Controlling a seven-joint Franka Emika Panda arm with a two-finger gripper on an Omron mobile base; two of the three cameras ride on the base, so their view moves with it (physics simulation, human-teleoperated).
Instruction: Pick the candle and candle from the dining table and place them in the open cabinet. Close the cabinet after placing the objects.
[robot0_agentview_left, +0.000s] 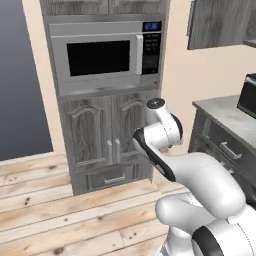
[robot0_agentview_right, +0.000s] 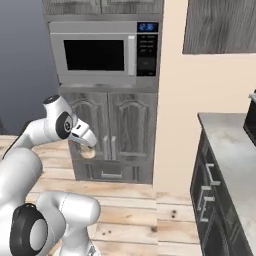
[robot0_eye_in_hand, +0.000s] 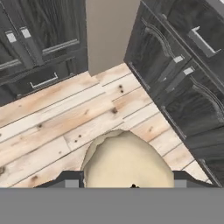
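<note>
A squat cream candle (robot0_eye_in_hand: 127, 157) sits between my fingertips (robot0_eye_in_hand: 65, 178), and my gripper (robot0_eye_in_hand: 129, 181) is shut on it. In the right base view the gripper (robot0_agentview_right: 86, 149) hangs low in front of the lower doors, and the candle's tan base (robot0_agentview_right: 90, 153) shows under it. The hand looks down at the wooden floor. The dark grey wall cabinet (robot0_agentview_left: 217, 22) (robot0_agentview_right: 220, 25) hangs high at the right, well above and to the right of the gripper. The dining table is out of view.
A microwave (robot0_agentview_left: 102, 55) sits in a tall grey cupboard unit (robot0_agentview_right: 112, 132) straight ahead. A marble counter (robot0_agentview_left: 225, 114) with a black box (robot0_agentview_left: 248, 95) and drawers (robot0_eye_in_hand: 183, 78) below runs along the right. A beige wall (robot0_agentview_right: 175, 100) stands between the two.
</note>
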